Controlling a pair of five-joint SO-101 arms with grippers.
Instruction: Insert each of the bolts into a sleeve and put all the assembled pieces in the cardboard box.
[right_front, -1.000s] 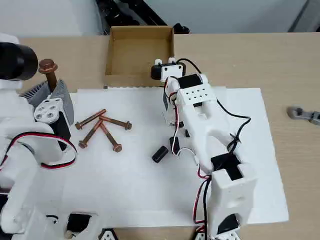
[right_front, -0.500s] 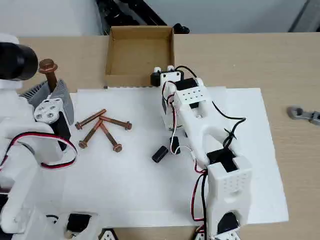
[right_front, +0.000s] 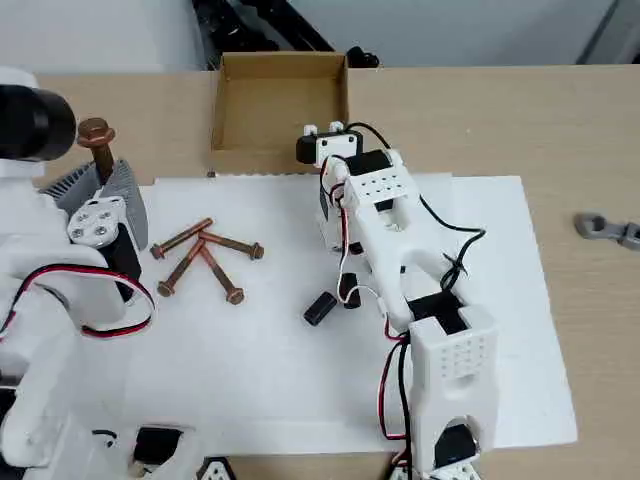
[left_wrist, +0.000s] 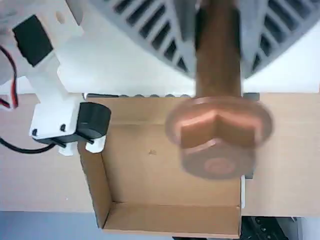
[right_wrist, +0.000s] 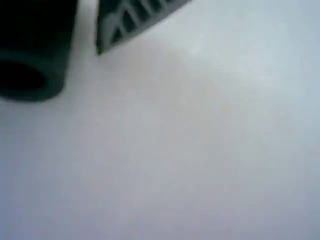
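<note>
The left gripper (right_front: 100, 178) pinches a copper-coloured metal bolt (right_front: 97, 135) upright, upper left. The right gripper (right_front: 345, 283) hangs low beside a small black tube sleeve (right_front: 320, 307), mid-frame. I cannot tell its grip. It probably needs to grab that sleeve next.

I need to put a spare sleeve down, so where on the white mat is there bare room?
Bare mat lies between the four loose bolts, the black sleeve and the mat's near edge. Another free strip runs between the right arm and the mat's right edge. Crowded: around the loose bolts and close beside the right arm.
</note>
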